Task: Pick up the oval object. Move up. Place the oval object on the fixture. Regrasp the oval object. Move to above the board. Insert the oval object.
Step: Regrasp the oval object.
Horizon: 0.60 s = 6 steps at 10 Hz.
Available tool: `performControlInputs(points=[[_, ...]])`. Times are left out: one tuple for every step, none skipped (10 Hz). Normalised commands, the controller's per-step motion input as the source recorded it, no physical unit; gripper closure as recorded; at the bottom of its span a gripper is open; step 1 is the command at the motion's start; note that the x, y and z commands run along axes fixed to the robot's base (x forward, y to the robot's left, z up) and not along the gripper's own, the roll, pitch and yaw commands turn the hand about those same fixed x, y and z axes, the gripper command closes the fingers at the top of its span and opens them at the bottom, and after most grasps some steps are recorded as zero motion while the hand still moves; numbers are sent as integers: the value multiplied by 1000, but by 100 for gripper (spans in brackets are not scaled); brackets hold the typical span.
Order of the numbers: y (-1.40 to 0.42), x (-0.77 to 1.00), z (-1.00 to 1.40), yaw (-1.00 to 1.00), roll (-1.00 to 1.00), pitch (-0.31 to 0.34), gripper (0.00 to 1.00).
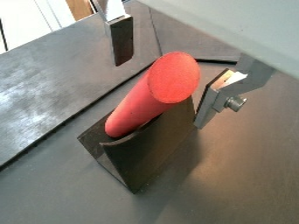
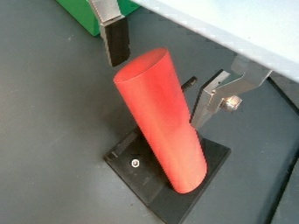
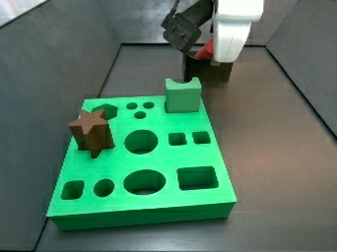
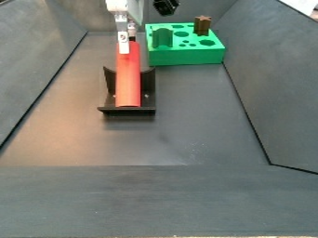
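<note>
End effector point(image 2: 163, 74) first: I see it hanging over the upper end of the oval object point(image 2: 162, 118), its silver fingers point(image 1: 121, 39) spread on either side and touching nothing, so it is released. From my seat the red rod lies tilted in the notch of the fixture point(image 4: 126, 105), which stands on the dark, matte grey floor point(image 4: 187, 130) of a walled bay. Sloped dark panels rise on both sides. At the far end sits the board point(image 4: 184, 48), bright green, carrying a brown star peg point(image 3: 90, 131) and a green block point(image 3: 183, 94).
</note>
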Motion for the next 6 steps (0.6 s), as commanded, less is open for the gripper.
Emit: performControlInputs(points=[[-10, 75, 4, 60, -47, 206, 0], [-10, 75, 4, 60, -46, 206, 0], [-10, 75, 4, 60, -46, 206, 0], [-10, 75, 4, 60, -46, 206, 0], [-10, 75, 4, 59, -46, 205, 0], [-10, 75, 4, 59, -46, 205, 0]])
